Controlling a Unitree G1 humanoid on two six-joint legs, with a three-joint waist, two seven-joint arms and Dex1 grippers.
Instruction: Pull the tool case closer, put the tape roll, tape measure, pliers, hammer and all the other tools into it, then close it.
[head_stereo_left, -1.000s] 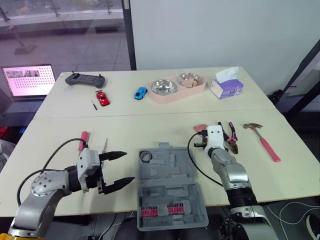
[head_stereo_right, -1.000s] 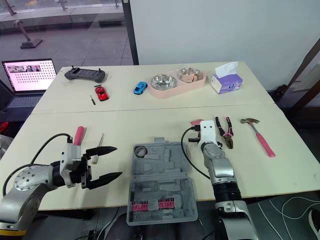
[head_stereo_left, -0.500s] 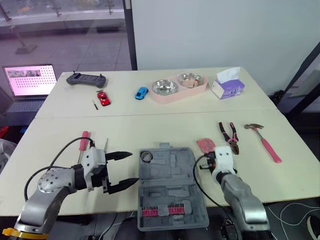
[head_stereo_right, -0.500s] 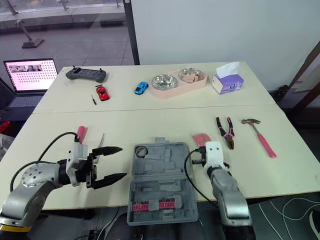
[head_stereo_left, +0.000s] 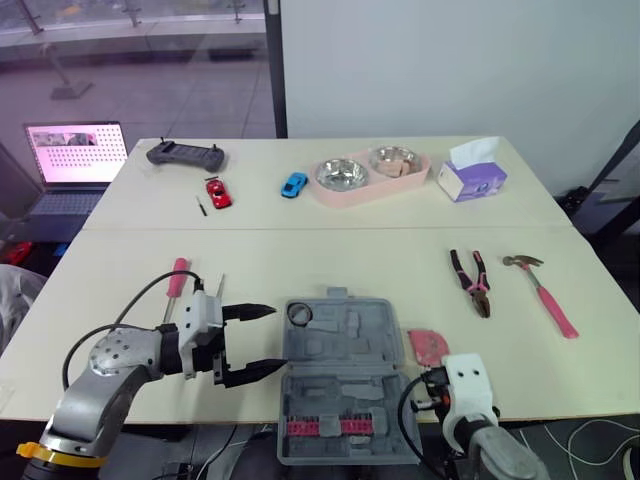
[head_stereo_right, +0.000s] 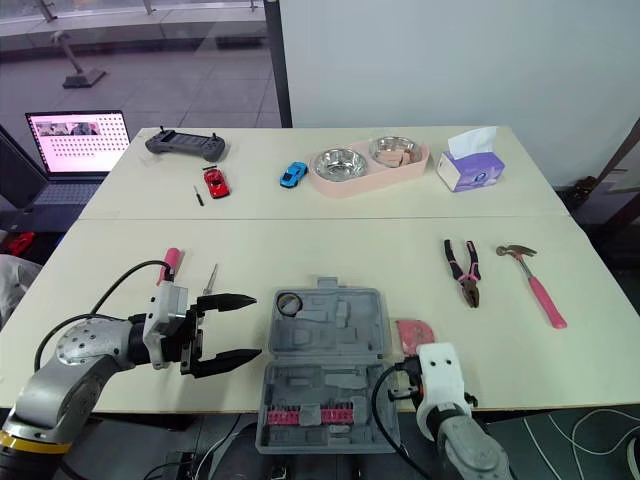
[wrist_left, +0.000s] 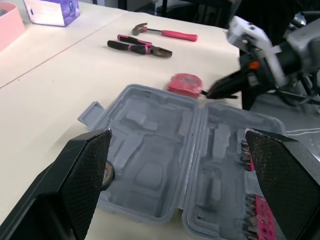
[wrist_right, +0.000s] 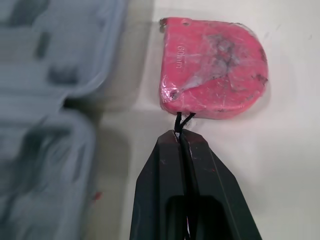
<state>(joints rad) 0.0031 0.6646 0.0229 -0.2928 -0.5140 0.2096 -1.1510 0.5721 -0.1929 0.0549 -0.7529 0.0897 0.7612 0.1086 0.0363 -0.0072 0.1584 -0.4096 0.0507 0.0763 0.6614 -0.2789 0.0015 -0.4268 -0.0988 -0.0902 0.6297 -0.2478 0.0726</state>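
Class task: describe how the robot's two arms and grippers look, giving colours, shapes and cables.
Left arm: rounded silver-grey shell, perforated disc at the joint, looping black cable, white wrist block. Left gripper: two black tapered fingers. Right arm: grey, white wrist block, looping black cable. Right gripper: two black fingers.

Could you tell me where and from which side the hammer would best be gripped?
Probably the pink handle of the hammer, at its middle, from straight above, with the right claw spanning its width. It lies flat on the table, head at the far end, and the pliers lie apart on its left, so both sides of the handle look free.
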